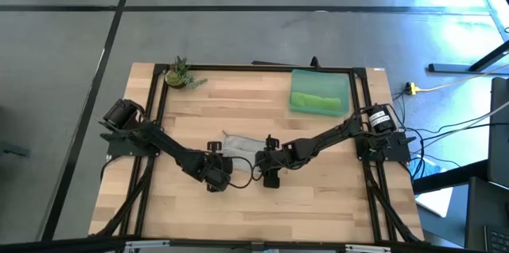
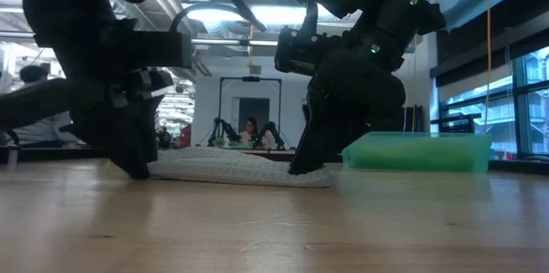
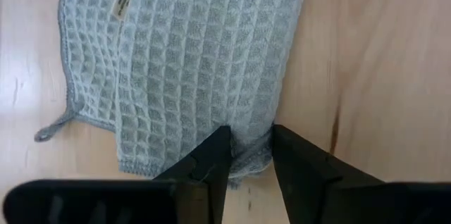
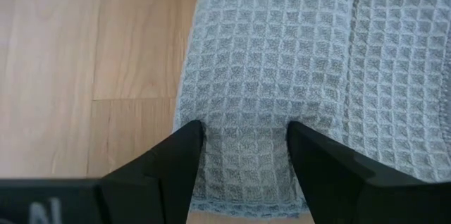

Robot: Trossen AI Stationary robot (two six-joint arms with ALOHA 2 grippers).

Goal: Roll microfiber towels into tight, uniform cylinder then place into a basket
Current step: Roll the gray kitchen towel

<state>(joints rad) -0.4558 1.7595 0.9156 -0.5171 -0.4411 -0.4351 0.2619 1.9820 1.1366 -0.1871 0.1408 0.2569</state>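
The light grey waffle-weave towel (image 1: 238, 143) lies folded into a flat strip on the wooden table (image 1: 318, 205), between my two grippers. My left gripper (image 3: 251, 150) is at the strip's left end. Its fingers stand a little apart, with a small hump of the near edge between them. My right gripper (image 4: 246, 155) is at the strip's right end, its fingers set wide with cloth between them. The lime green towel (image 1: 316, 102) lies rolled inside the teal basket (image 1: 343, 86) at the far right. My left gripper slants down onto the grey towel's near edge (image 3: 248, 164) at its left end, one fingertip (image 3: 215, 155) on each side of a small hump of cloth. I cannot tell whether the fingers touch the cloth. The towel lies flat on the table. My right gripper has, ungripped, a broad band of the folded towel near its right end (image 4: 246, 132) between its two fingers (image 4: 184, 150), several layers thick. The fingers slant down from above and from the near side. The towel rests on the table, slack.
A small potted plant (image 1: 181, 74) stands at the far left corner. A black frame rail (image 1: 238, 68) runs round the table's far and side edges. Bare wood lies along the near edge (image 1: 254, 217).
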